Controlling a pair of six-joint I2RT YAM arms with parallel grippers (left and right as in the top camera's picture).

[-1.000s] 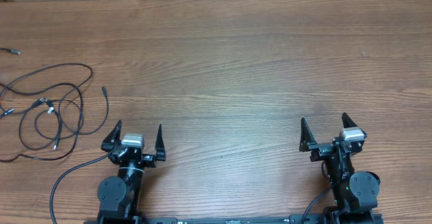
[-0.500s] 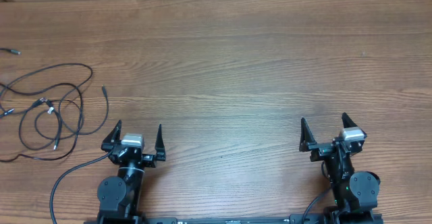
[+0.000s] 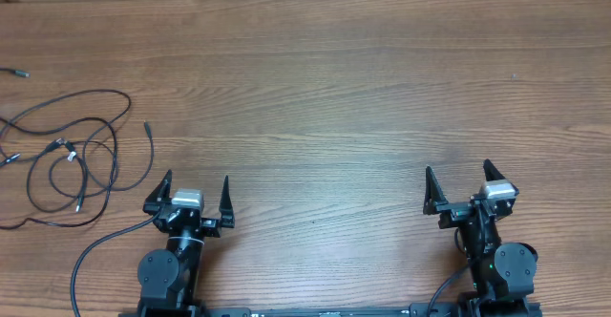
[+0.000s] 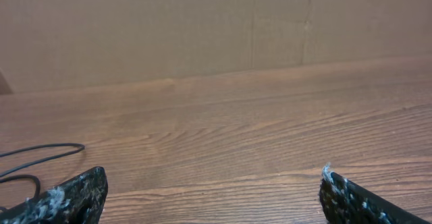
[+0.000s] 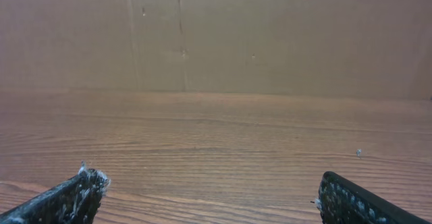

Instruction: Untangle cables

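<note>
The cables (image 3: 72, 155) lie as thin black loops in a loose tangle on the wooden table at the far left, with small plug ends poking out. A bit of their loop shows at the left edge of the left wrist view as the cables (image 4: 40, 155). My left gripper (image 3: 197, 183) stands open near the front edge, just right of the tangle and apart from it, nothing between its fingers (image 4: 74, 193). My right gripper (image 3: 458, 175) is open too, far off at the front right, over bare wood (image 5: 209, 177).
A separate small plug end (image 3: 16, 72) lies at the far left edge, above the tangle. A thicker black arm wire (image 3: 100, 250) curves beside the left arm's base. A brown cardboard wall (image 4: 202, 28) backs the table's far edge.
</note>
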